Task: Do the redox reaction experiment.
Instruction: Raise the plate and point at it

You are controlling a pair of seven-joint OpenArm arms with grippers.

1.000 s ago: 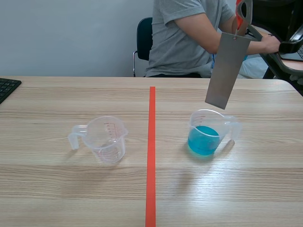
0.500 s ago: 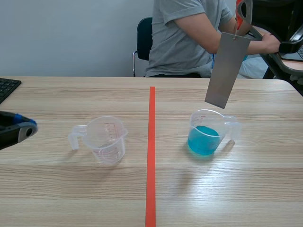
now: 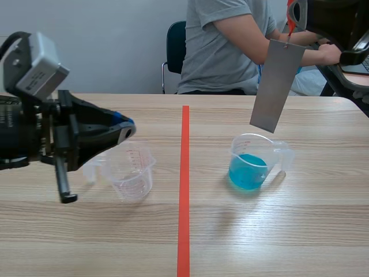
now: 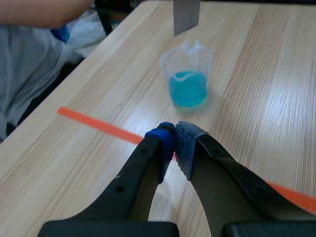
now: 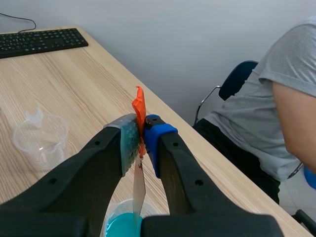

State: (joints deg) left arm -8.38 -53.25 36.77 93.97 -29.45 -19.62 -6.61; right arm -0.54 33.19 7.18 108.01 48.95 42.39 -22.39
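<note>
A grey metal sheet [image 3: 276,85] hangs by an orange tag [image 5: 139,109] from my right gripper [image 5: 139,129], which is shut on the tag, high at the back right [image 3: 296,15]. The sheet's lower edge is just above a clear cup of blue liquid [image 3: 252,164], apart from it. From the right wrist I see the sheet edge-on [image 5: 138,185] over that cup [image 5: 121,223]. An empty clear measuring cup [image 3: 131,171] stands left of the orange tape line [image 3: 184,184]. My left gripper [image 3: 124,129] is shut on nothing, raised just above and left of the empty cup; its tips [image 4: 174,134] point toward the blue cup [image 4: 186,75].
A person in a grey shirt [image 3: 228,40] sits across the table, hand at the far right. A black keyboard [image 5: 42,40] lies at the table's far left edge. A dark chair [image 3: 174,46] stands behind the table.
My left arm has come in from the left edge, risen and moved right to the empty cup. The right gripper and hanging sheet have kept still.
</note>
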